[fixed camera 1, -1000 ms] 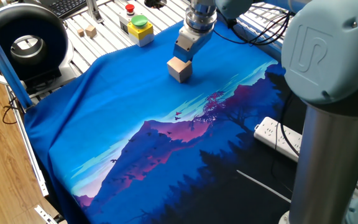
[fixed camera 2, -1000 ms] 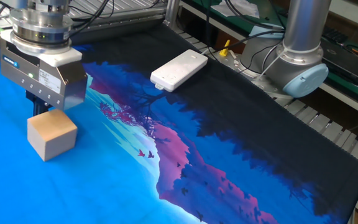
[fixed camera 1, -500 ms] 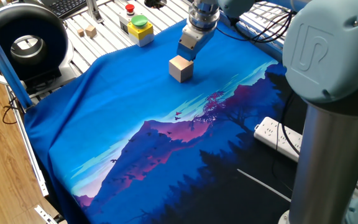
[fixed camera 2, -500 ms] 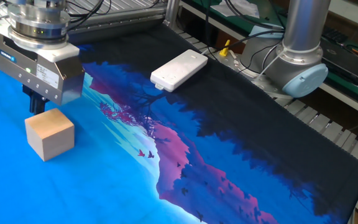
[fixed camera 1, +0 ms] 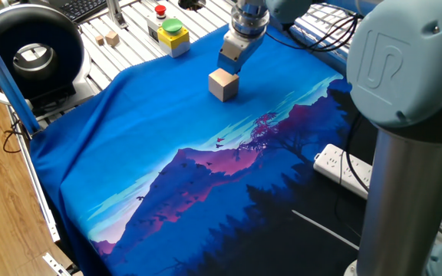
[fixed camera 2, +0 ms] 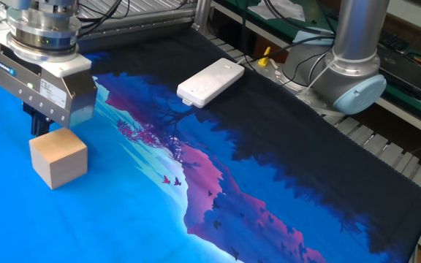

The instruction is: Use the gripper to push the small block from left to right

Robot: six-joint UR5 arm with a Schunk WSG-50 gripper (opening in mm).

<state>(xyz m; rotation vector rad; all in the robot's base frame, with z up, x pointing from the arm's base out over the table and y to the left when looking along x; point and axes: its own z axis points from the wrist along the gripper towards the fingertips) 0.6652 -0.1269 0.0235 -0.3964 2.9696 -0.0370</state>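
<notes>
On the near side of the tabletop point(fixed camera 1: 60, 54), the printed cloth point(fixed camera 1: 198, 176) spreads out in blue and purple, with dark mountain and tree shapes running toward its lower edge. A white power strip point(fixed camera 1: 344, 169) lies on the dark part of the cloth beside the big grey arm column point(fixed camera 1: 405, 153); in the other fixed view the same strip point(fixed camera 2: 210, 82) sits well apart from the block. Farther back, the small block point(fixed camera 1: 223, 84) rests flat on the bright blue part of the cloth, a pale wooden cube point(fixed camera 2: 58, 157) standing square on one face. Just behind and above it hangs the claw point(fixed camera 1: 229, 70), its boxy grey head over short dark fingers point(fixed camera 2: 36, 124). The fingers seem to sit close together behind the block's rear edge, though the head hides most of them; the claw is clenched, but I cannot tell whether it touches the block. Beyond the cloth, a yellow box with a green button point(fixed camera 1: 171, 34) stands on the slatted tabletop, and two tiny wooden blocks point(fixed camera 1: 110, 38) lie farther left.
</notes>
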